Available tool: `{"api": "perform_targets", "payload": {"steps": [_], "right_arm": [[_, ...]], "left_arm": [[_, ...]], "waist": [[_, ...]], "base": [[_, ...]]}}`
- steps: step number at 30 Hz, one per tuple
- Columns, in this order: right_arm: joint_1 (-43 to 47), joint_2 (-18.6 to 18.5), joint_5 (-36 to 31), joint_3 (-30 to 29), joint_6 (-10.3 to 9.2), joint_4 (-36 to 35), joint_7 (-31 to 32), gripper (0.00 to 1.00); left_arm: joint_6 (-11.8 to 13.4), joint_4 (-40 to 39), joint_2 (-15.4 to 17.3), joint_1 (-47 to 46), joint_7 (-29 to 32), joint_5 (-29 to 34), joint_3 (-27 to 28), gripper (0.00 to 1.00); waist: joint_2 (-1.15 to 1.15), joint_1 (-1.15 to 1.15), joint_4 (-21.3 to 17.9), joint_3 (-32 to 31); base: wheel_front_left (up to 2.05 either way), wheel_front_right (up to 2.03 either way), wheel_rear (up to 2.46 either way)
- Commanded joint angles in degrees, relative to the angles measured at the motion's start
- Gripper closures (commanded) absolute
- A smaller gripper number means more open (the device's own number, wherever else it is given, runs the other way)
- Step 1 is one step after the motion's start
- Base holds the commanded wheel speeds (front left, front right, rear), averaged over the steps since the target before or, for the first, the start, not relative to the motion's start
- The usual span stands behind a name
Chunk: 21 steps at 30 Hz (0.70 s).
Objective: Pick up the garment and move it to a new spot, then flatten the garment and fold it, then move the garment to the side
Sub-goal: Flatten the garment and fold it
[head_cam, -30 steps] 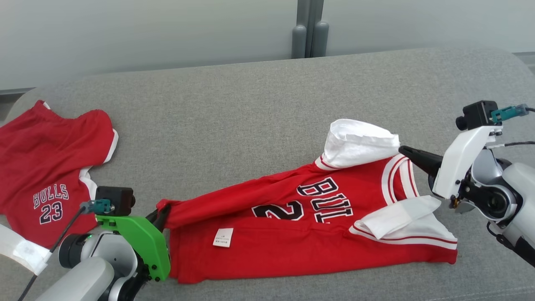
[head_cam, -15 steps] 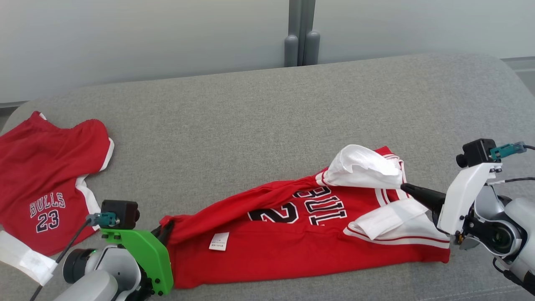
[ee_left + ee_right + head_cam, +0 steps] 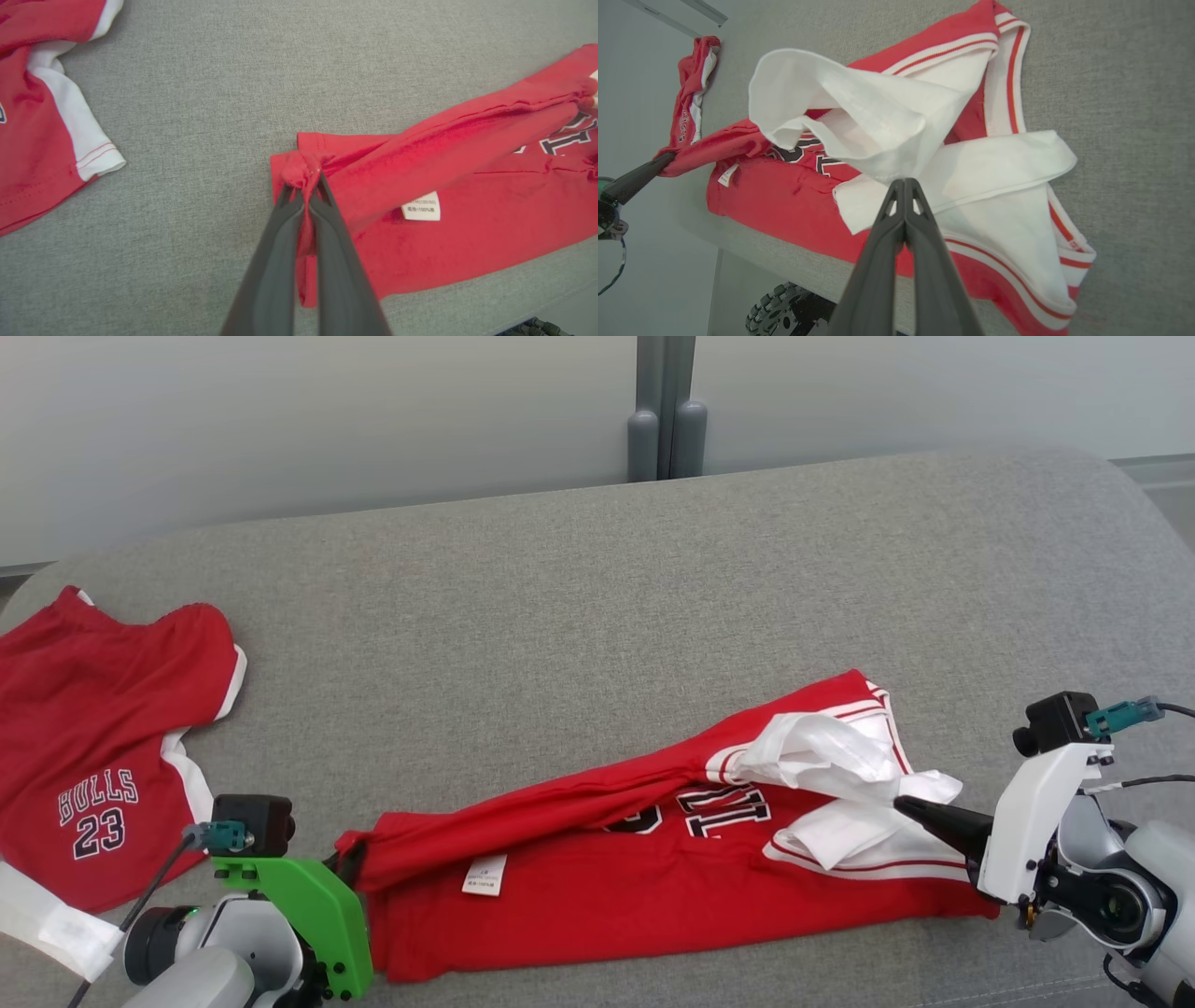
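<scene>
The fold is coming down. A second ago the right gripper (image 3: 904, 184) held the white sleeve (image 3: 822, 761) of the red Bulls jersey (image 3: 653, 896) well above the cloth, with most of the chest lettering bare. The sleeve has since dropped low over the chest, and the raised long edge of the jersey has rolled toward the near edge, so that it covers much of the lettering and the number. The head camera has shifted a little as well, so part of the apparent slide is not the garment's own.

The left gripper (image 3: 303, 182) is closed tight on a bunched corner of the red hem, just beside the care label (image 3: 484, 875). The right gripper's fingers are pressed together on the edge of the white sleeve. The two hold the jersey stretched lengthwise between them across the near part of the grey cushion (image 3: 560, 616).

For the task, this looks like the lengthwise fold about to be laid. The upper layer is ridged and not yet flat, and the sleeves lie crossed and rumpled at the right end.

There is no container here. Both garments lie straight on the cushion, with the second red "Bulls 23" garment (image 3: 93, 747) well apart at the left.
</scene>
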Motion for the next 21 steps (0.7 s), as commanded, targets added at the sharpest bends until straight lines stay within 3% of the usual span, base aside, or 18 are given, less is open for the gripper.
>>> {"api": "perform_targets", "payload": {"steps": [1, 11, 12, 14, 15, 16, 17, 19, 21], "right_arm": [[1.1, -0.3, -0.1, 0.1, 0.02, 0.4, 0.4, 1.0], [1.7, 0.8, -0.8, -0.5, 0.02, 0.9, 1.3, 1.0], [1.8, 0.9, -0.9, -0.5, 0.02, 1.1, 1.3, 0.96], [2.0, 1.0, -1.0, -0.6, 0.02, 1.4, 1.7, 0.58], [2.0, 1.1, -1.2, -0.7, 0.02, 1.6, 1.9, 0.48], [2.1, 1.1, -1.4, -0.7, 0.02, 1.8, 2.0, 0.25], [2.2, 1.3, -1.4, -1.0, 0.02, 2.2, 2.5, 0.0], [2.2, 1.4, -1.5, -1.3, 0.02, 2.4, 2.8, 0.0], [2.4, 1.3, -1.6, -1.6, 0.02, 2.7, 3.2, 0.0]], "left_arm": [[0.0, 0.7, 0.0, 0.4, -0.3, 0.2, 0.1, 1.0], [-0.8, 2.3, -1.1, 0.1, 0.2, 0.1, -0.7, 1.0], [-0.9, 2.4, -1.3, 0.1, 0.3, 0.1, -1.0, 1.0], [-0.9, 2.7, -1.6, 0.3, 0.6, 0.3, -1.4, 0.94], [-0.9, 2.8, -1.7, 0.4, 0.6, 0.3, -1.5, 0.92], [-0.9, 2.9, -1.8, 0.5, 0.6, 0.3, -1.6, 0.89], [-0.8, 3.2, -2.0, 0.7, 0.6, 0.1, -1.6, 0.63], [-0.7, 3.6, -2.1, 0.8, 0.7, 0.0, -1.7, 0.0], [-0.6, 3.9, -2.1, 0.8, 0.7, -0.1, -1.7, 0.0]], "waist": [[0.0, 0.0, 0.1, 0.0], [0.0, 0.0, -0.1, 0.2], [0.0, 0.0, -0.1, 0.2], [0.0, 0.0, -0.2, 0.1], [0.0, 0.0, -0.2, 0.1], [0.0, 0.0, -0.2, 0.0], [0.0, 0.0, -0.2, -0.1], [0.0, 0.0, -0.2, -0.1], [0.0, 0.0, -0.2, -0.3]], "base": [[0.0, 0.0, 0.0], [0.0, 0.0, 0.0], [0.0, 0.0, 0.0], [0.0, 0.0, 0.0], [0.0, 0.0, 0.0], [0.0, 0.0, 0.0], [0.0, 0.0, 0.0], [0.0, 0.0, 0.0], [0.0, 0.0, 0.0]]}}
